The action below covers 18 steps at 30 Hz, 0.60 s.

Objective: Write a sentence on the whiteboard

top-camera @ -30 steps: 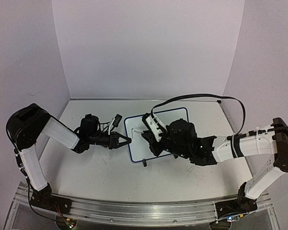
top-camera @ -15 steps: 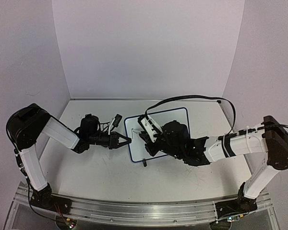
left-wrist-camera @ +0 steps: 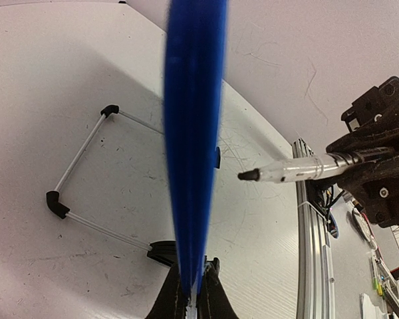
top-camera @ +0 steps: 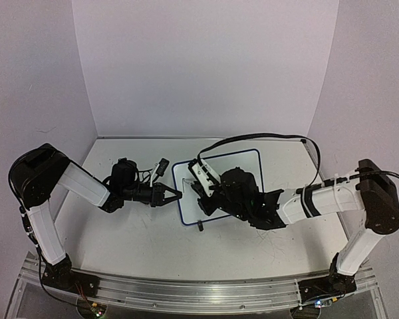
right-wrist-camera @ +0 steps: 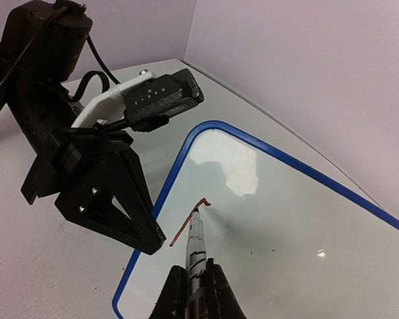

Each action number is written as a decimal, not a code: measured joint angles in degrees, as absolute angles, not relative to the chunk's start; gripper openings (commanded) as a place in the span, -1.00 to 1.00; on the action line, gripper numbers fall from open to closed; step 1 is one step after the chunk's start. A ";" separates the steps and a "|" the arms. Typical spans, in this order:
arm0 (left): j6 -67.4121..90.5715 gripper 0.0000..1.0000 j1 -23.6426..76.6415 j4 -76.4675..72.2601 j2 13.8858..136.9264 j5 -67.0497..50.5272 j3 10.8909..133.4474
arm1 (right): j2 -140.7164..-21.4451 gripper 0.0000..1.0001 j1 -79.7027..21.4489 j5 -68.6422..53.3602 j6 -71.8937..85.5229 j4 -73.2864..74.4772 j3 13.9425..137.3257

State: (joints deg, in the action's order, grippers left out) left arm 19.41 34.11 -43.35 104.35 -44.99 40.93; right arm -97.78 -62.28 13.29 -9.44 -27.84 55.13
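— How many boards?
— One whiteboard, with its rim in the left claw.
— Markers?
— One marker, in the right claw.
— So two claws. Any writing?
— One stroke, just ahead of the right claw.
— Anything else?
— One wire stand on the surface, beyond the left claw.

Left hand blocks whiteboard left edge; right hand, marker, cable crowd space above it; near bench open.
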 measured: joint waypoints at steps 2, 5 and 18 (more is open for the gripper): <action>19.38 -1.00 34.11 -43.25 104.31 -44.99 40.93 | -97.90 -1.00 -62.28 13.55 -9.45 -27.83 55.16; 19.33 -1.00 34.11 -43.05 104.24 -44.97 40.93 | -98.15 -1.00 -62.28 13.85 -9.45 -27.90 55.20; 19.29 -1.00 34.13 -42.98 104.20 -44.97 40.93 | -98.49 -1.00 -62.03 14.11 -9.63 -29.37 55.65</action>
